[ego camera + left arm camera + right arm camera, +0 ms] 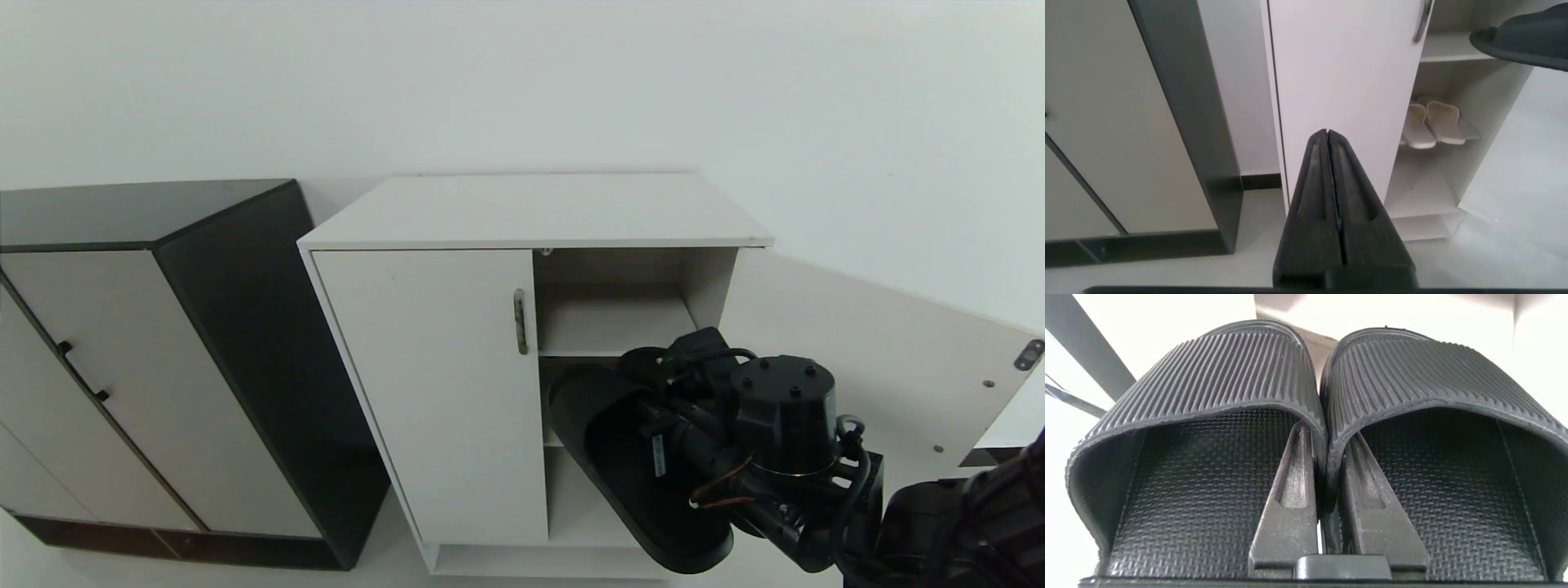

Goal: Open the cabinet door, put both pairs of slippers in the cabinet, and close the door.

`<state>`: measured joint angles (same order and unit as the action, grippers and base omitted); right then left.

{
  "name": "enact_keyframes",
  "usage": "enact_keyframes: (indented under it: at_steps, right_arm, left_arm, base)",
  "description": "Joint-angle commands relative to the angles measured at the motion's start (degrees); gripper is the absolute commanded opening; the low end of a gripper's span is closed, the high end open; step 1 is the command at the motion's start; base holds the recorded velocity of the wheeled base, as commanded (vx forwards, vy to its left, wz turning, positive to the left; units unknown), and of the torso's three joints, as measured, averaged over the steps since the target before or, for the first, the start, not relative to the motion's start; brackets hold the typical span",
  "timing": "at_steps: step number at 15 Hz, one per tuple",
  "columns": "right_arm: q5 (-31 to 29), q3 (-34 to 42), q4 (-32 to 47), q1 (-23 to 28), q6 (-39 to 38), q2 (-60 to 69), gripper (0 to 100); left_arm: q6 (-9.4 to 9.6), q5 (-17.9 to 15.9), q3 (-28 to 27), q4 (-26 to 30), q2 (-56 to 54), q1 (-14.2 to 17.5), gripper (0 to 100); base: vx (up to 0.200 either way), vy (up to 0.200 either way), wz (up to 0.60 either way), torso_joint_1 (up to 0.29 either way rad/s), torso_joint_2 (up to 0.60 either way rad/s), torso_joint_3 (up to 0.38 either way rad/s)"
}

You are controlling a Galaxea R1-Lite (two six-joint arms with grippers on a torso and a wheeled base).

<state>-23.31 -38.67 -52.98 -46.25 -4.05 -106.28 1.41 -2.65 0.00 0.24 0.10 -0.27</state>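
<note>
Near right, in front of the open bay of the white cabinet, the right gripper carries the black slippers as a pair. Its jaws are nearly closed, one finger inside each shoe, pinching the two adjoining inner walls. Toes point away from the wrist toward the opening. The long axis runs near-to-far and tilts, with the toe end at the mouth of the bay just beside the free edge of the closed left door. So the coming move looks like a straight push forward, keeping right of that edge. The right door is swung wide to the right, out of the way. The left gripper hangs low in front of the closed door, jaws pressed together with nothing in them; it is the arm held farther back. The beige slippers already sit side by side on a lower shelf inside. The black pair is soft moulded foam or rubber, with ribbed straps and a fine cross-hatched footbed, and likely flexes under the pinch. Cabinet panels are smooth matte white board with flat shelves. A slim metal handle sits on the closed door.
</note>
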Motion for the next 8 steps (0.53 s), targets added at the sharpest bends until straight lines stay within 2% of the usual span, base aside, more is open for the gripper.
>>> enact_keyframes:
  at_steps: [1, 8]
  right_arm:
    - [0.0, 0.0, 0.0, 0.0, 0.0, -0.1, 0]
    - [0.1, 0.0, 0.0, 0.1, 0.0, -0.2, 0]
  left_arm:
    - [-0.01, 0.0, 0.0, 0.0, 0.0, 0.0, 0]
    - [-0.01, 0.0, 0.0, 0.0, 0.0, 0.0, 0]
  base:
    - [0.000, 0.000, 0.00, -0.154, 0.49, 0.325]
    - [0.000, 0.000, 0.00, -0.115, 0.46, 0.338]
